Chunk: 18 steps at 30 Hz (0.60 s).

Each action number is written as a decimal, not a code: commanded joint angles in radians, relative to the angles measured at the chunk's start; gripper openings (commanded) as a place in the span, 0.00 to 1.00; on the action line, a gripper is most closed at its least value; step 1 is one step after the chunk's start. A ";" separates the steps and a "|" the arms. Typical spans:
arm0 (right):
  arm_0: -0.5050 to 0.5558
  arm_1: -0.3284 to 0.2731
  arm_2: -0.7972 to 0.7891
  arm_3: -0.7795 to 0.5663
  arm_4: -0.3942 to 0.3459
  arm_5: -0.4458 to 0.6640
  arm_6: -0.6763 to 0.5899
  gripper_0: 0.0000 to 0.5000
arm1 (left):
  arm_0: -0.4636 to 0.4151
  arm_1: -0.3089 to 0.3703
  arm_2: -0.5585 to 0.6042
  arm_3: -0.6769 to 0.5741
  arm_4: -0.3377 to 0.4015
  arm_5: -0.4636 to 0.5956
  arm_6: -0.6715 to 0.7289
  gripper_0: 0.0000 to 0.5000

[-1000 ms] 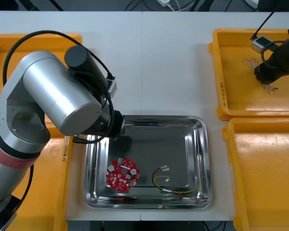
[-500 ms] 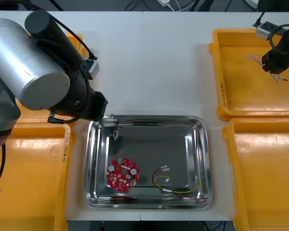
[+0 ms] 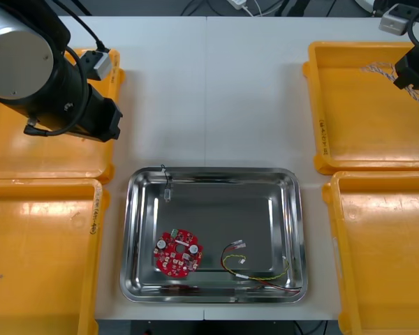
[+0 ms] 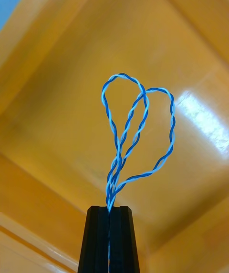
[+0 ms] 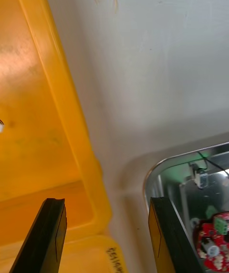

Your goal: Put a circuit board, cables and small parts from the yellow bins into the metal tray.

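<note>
A twisted blue and white cable [image 4: 113,180] is gripped by its gathered middle in the right pincer [image 4: 109,211], whose fingers are closed tight on it. It is held above the far right yellow bin [image 3: 335,125], with its loops spread free. The left pincer [image 5: 105,201] is held wide with nothing in it, over the right rim of the far left yellow bin [image 3: 56,157], beside the bare surface [image 3: 216,91]. In the metal tray [image 3: 298,230], a round red circuit board [image 3: 177,252] is seen near left, a red and yellow cable [image 3: 255,272] near right, and a small metal part [image 3: 168,194] by the far left corner.
</note>
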 commanded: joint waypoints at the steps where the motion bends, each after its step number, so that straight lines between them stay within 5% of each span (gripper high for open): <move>1: 0.038 0.005 -0.007 -0.175 -0.047 0.005 -0.042 0.00 | -0.066 0.047 0.057 0.054 0.004 0.007 -0.127 1.00; 10: 0.192 0.005 0.013 -0.499 -0.197 0.005 -0.179 0.00 | -0.072 0.089 0.092 0.178 -0.025 0.007 -0.286 1.00; 18: 0.277 0.002 0.106 -0.652 -0.302 0.005 -0.176 0.00 | -0.090 0.112 0.107 0.281 -0.057 0.003 -0.378 1.00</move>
